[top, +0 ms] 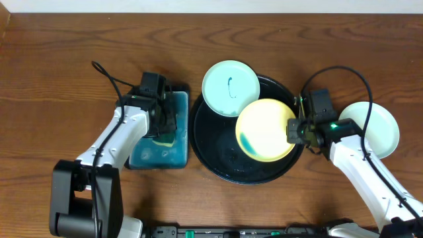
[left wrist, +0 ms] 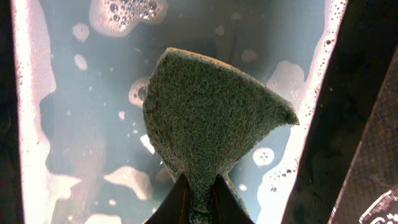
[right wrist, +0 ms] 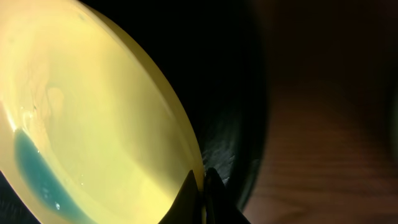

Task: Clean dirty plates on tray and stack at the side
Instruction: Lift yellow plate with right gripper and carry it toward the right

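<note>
Right hand [top: 293, 130] clenched on right rim of yellow plate [top: 266, 125]. Plate tilted over right half of tray [top: 211, 155], teal smear at its lower left. Smeared mint plate [top: 229, 88] lies on tray's far rim, overhanging desk [top: 59, 53]; yellow plate overlaps its near edge. On desk right of tray: second mint plate [top: 380, 129], partly behind right arm. Left hand [left wrist: 200, 202] pinches sponge [left wrist: 211, 118] above sudsy water in basin [top: 149, 158], just left of tray; contact with water unclear. Open room: tray's near-left floor, desk along far edge.

Pale yellow plate [top: 264, 130] — teal smear; glossy black tray [top: 218, 158]; green sponge [left wrist: 211, 124].
</note>
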You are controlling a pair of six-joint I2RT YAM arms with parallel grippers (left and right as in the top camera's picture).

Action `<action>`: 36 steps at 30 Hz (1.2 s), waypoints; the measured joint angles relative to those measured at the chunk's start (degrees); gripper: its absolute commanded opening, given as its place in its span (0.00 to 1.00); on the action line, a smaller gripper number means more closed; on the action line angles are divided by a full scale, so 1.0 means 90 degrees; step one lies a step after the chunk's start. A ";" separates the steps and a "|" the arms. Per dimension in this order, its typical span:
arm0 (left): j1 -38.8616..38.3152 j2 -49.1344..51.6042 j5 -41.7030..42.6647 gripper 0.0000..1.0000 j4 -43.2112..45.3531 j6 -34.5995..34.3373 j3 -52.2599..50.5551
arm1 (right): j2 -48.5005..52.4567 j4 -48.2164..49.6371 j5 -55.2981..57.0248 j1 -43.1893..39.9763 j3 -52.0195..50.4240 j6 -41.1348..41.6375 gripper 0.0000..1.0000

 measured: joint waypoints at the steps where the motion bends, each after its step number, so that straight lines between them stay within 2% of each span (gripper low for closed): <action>1: 0.0000 0.0000 0.0000 0.08 0.0063 0.0015 -0.0034 | 0.0000 -0.0029 0.0100 0.0000 0.0090 -0.0017 0.01; 10: 0.0000 0.0000 0.0000 0.08 0.0748 0.0061 -0.0585 | -0.0002 -0.0347 0.1433 0.0287 0.0940 -0.0503 0.01; 16: 0.0000 -0.0017 0.0000 0.08 0.1234 0.0061 -0.0901 | -0.0012 -0.0352 0.2669 0.0879 0.1086 -0.0843 0.01; 22: 0.0000 -0.0129 0.0000 0.25 0.1598 0.0097 -0.1192 | -0.0012 -0.0347 0.3796 0.1593 0.1088 -0.1098 0.01; 28: 0.0000 -0.0129 -0.0002 0.26 0.1644 0.0083 -0.1241 | -0.0012 -0.0289 0.4826 0.2103 0.1090 -0.1175 0.01; 30: 0.0000 -0.0129 0.0000 0.11 0.1649 0.0083 -0.1243 | -0.0012 -0.0272 0.5076 0.2232 0.1090 -0.1190 0.01; 31: 0.0000 -0.0129 -0.0002 0.08 0.1649 0.0061 -0.1243 | -0.0012 -0.0267 0.5161 0.2271 0.1090 -0.1192 0.01; 36: 0.0000 -0.0148 0.0002 0.07 0.1637 0.0080 -0.1243 | -0.0012 -0.0260 0.5401 0.2365 0.1090 -0.1197 0.01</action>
